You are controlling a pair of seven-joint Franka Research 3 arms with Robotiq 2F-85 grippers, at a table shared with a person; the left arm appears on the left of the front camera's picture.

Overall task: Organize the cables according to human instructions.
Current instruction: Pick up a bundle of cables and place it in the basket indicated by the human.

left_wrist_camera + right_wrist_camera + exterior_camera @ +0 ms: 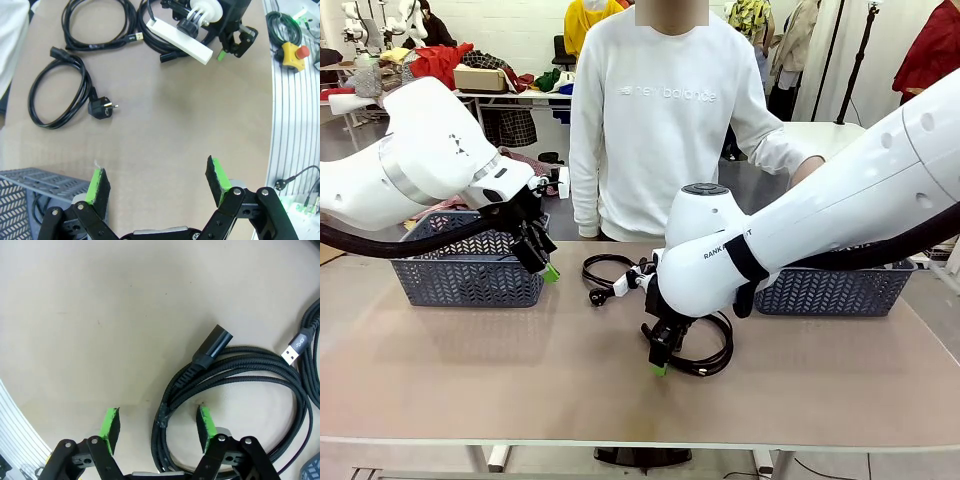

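At table [470, 370] centre | right jaws parted astride cable [250, 365] (braided, black) | left jaws spread wide | sweatshirt [665, 150] reads "new balance"

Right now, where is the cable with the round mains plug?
In the front view the mains-plug cable lies at mid-table toward the person, right of the left basket and just left of the right arm.

Beige table [470, 390]: matte top, even light, soft shadows. Beyond its far edge are a grey floor [755, 185] and a white wall [510, 25]. Past the far-left corner stands a second table [510, 97] heaped with clothes, with a cardboard box [480, 78] on it. Past the far-right corner are a white tabletop [830, 135] and a black stand pole [857, 60].
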